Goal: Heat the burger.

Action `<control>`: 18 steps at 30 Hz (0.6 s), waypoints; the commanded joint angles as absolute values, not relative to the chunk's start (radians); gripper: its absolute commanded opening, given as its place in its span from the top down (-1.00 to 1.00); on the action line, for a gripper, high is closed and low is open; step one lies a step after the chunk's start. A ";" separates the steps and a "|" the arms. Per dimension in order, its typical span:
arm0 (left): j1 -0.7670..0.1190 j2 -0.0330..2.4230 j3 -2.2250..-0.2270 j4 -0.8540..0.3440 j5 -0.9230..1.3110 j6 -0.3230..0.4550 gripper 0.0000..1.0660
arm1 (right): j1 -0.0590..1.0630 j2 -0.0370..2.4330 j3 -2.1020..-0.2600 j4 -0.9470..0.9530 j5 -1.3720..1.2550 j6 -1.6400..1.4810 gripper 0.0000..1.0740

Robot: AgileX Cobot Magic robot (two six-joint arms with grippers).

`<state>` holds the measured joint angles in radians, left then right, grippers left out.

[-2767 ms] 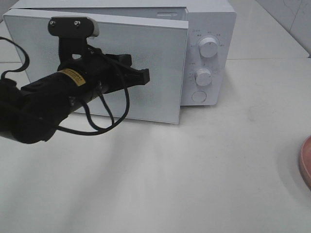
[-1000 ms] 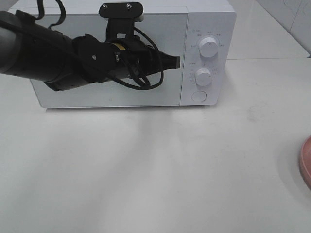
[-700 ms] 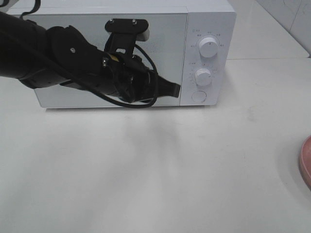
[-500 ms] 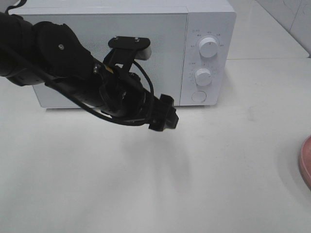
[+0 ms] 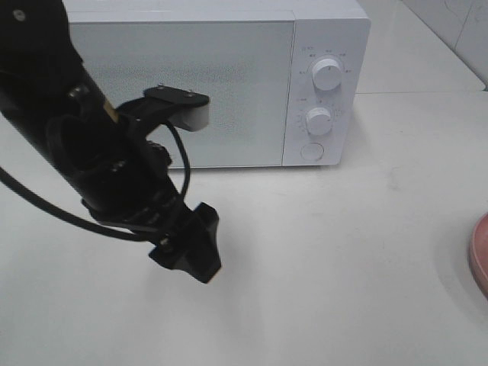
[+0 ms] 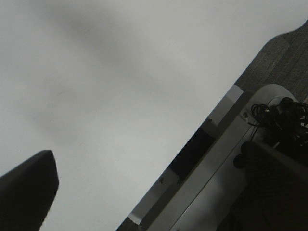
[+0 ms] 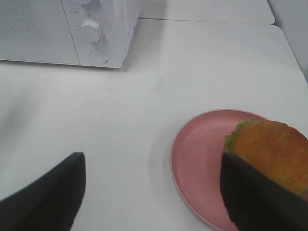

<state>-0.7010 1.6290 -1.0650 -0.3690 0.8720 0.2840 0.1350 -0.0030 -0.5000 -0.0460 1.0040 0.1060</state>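
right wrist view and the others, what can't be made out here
- Glossy golden-brown burger: the right wrist view's dark finger covers its lower side; absent from the high view.
- Round pink plate: cut by the high view's edge.
- White microwave interior: hidden behind its shut door.
- Dial labels: too small.

White, smooth tabletop (image 5: 366,252) carries a white box-shaped microwave oven (image 5: 229,76) at the rear, door closed. Round pink plate (image 7: 202,159) rests on the tabletop, well apart from the oven.
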 commanded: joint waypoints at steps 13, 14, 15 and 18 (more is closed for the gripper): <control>-0.246 1.383 -1.062 -0.329 1.135 0.243 -0.86 | 0.128 -0.033 -0.498 -0.048 0.998 0.099 -0.40; -0.170 1.342 -1.062 -0.318 1.160 0.242 -0.86 | 0.128 -0.033 -0.498 -0.048 0.998 0.099 -0.40; -0.140 1.325 -1.062 -0.309 1.170 0.235 -0.86 | 0.128 -0.033 -0.498 -0.048 0.998 0.099 -0.40; -0.079 1.288 -1.062 -0.296 1.180 0.205 -0.86 | 0.128 -0.033 -0.498 -0.048 0.998 0.099 -0.40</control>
